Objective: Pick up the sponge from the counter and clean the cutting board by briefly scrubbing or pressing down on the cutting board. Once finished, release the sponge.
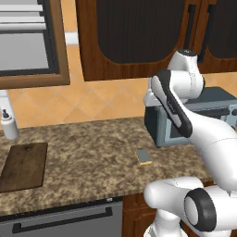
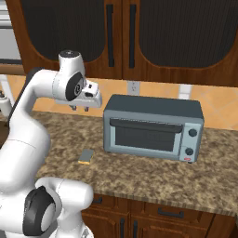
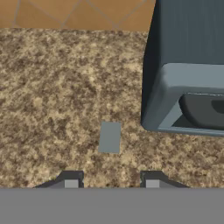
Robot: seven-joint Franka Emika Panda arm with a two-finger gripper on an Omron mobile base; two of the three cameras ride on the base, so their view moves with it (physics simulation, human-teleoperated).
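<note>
- The long speckled brown-and-tan granite table (image 1: 92, 152) runs under dark wooden wall cupboards (image 2: 139, 32), backed by orange-tan tiles (image 1: 92, 102).
- The small flat sponge (image 1: 144, 157), yellow with a grey-blue top face, lies flat on the table about midway between its front and back edges, just in front and to the left of the grey-blue toaster oven (image 2: 153, 128), not touching it.
- The flat dark brown wooden cutting board (image 1: 24, 166) lies far to the left on the same table, well apart from the sponge, with a white bottle (image 1: 9, 125) behind it.
- The white arm's two-finger pincer (image 3: 111, 179) hangs above the table with its dark tips spread, holding nothing; in the hand view the sponge sits between and beyond them.
- A dark drawer front with a bar handle (image 1: 62, 220) sits below the table edge.
</note>
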